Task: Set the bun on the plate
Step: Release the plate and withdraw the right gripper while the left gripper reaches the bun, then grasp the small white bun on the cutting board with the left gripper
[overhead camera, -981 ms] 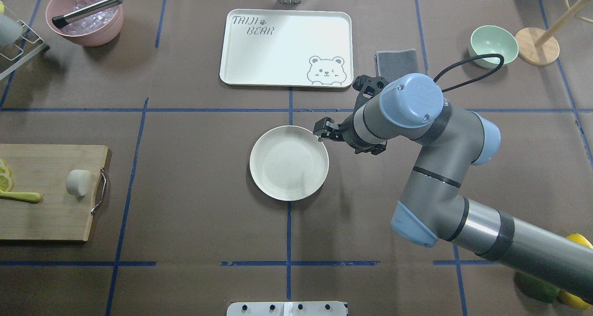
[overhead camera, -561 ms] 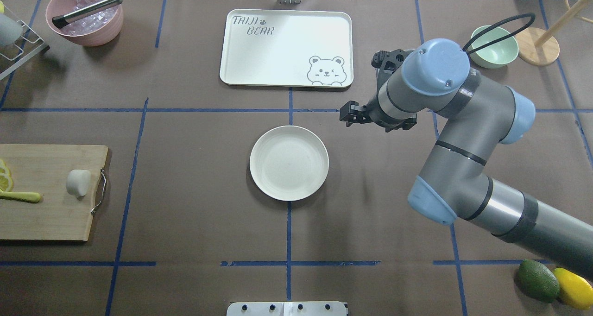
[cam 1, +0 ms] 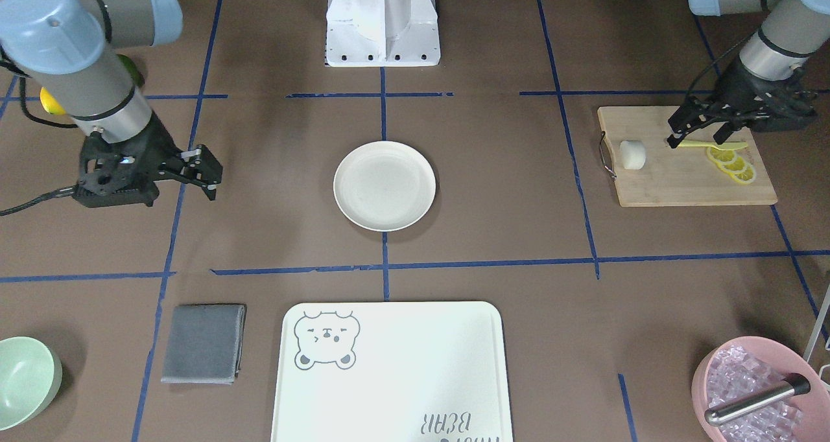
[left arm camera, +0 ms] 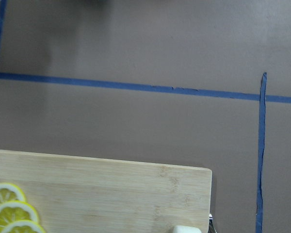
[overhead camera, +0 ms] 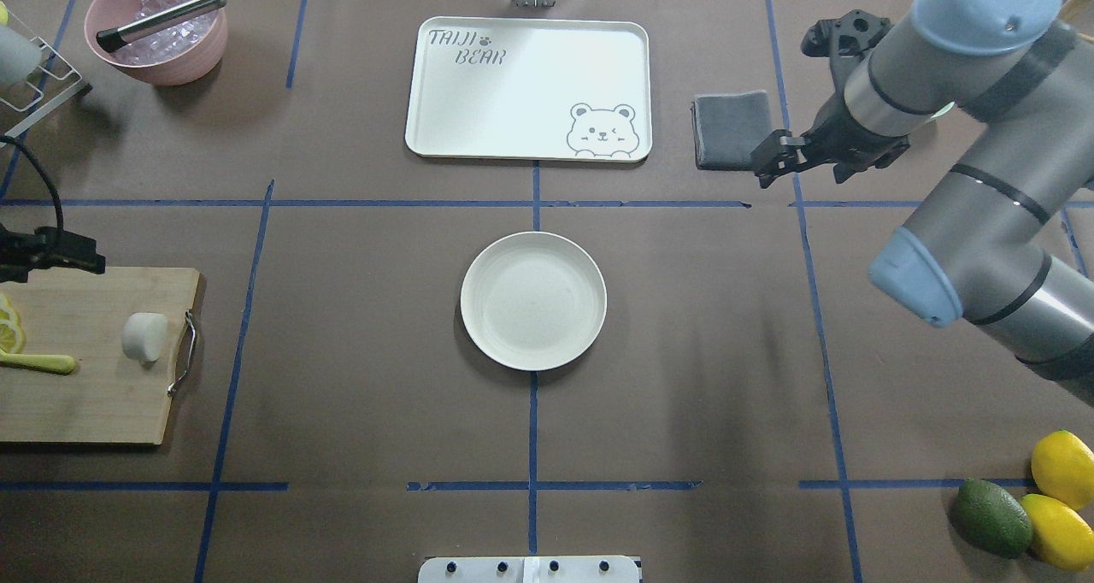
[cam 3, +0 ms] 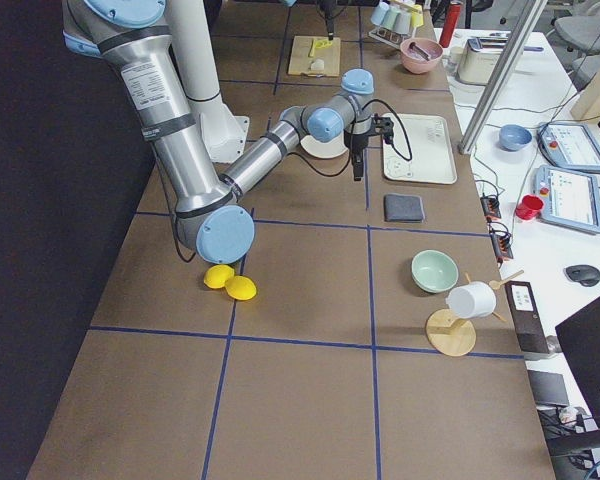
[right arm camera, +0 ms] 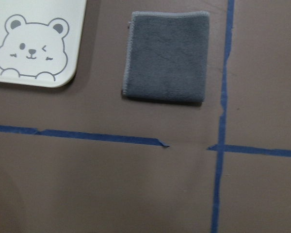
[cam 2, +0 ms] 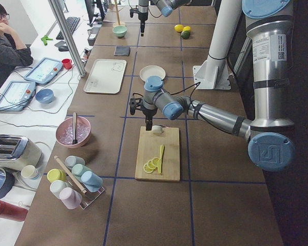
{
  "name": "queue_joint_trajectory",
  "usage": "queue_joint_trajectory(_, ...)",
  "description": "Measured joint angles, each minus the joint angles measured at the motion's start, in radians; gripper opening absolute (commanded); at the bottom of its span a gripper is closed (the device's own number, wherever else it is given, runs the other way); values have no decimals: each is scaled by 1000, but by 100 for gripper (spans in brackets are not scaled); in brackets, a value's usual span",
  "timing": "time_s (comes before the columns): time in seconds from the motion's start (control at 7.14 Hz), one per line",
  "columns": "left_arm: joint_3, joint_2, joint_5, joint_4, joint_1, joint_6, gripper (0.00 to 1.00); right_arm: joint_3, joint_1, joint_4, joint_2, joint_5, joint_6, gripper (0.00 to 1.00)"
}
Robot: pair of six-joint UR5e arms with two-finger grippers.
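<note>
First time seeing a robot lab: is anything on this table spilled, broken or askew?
Nothing spilled or broken. The bun lies on the cutting board; the plate sits flat, empty. The blue tape line near the grey cloth has a ragged gap.

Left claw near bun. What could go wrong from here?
1. Left claw hangs near the bun, not clearly centred on it; the yellow utensil lies close, so an offset drop could catch it.
2. The bun is rounded, near the cutting board's handle end; a poor pinch could roll it off.
</note>
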State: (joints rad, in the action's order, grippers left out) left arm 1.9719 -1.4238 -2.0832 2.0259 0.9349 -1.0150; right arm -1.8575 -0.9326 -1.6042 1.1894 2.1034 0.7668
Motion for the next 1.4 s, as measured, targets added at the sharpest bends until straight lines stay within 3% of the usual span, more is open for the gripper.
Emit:
queue_joint_trajectory(0.42,-37,22,172,110,-198,-160,100,3,-152,-3,114,80,-276,100)
queue_joint_trajectory(0.84,-102,14,201,185,-246,-184,100,6,-235,-2,197,94,-431,100)
queue_joint_trajectory(1.4,-153,-8,203,218,-249,-184,96,5,-267,5,248,96,-484,100)
